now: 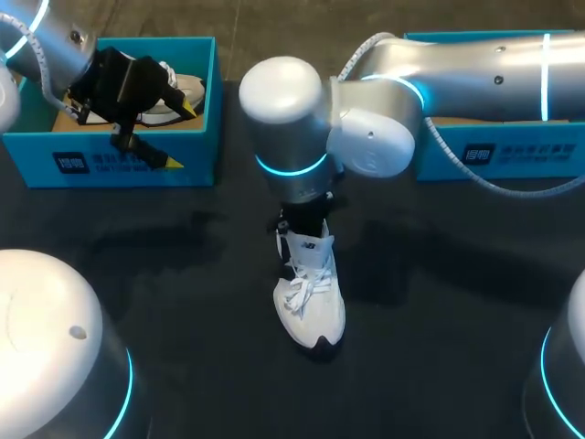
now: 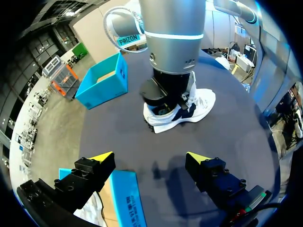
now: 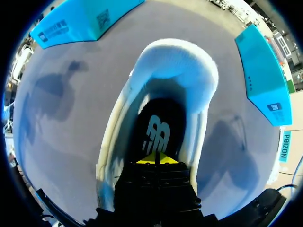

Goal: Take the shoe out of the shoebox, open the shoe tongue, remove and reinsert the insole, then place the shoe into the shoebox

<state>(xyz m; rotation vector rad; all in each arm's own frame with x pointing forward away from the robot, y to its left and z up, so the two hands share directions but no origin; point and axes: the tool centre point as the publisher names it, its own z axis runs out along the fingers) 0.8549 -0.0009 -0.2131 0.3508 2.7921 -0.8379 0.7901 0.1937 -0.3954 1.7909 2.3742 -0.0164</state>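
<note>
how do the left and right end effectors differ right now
The left end effector is open and empty, fingers wide apart; the right end effector has its fingers together. The left hovers over the front wall of the left shoebox; the right sits down inside the shoe standing on the table. Both have yellow tips.

White shoe (image 1: 311, 302), teal shoebox (image 1: 37, 151)
</note>
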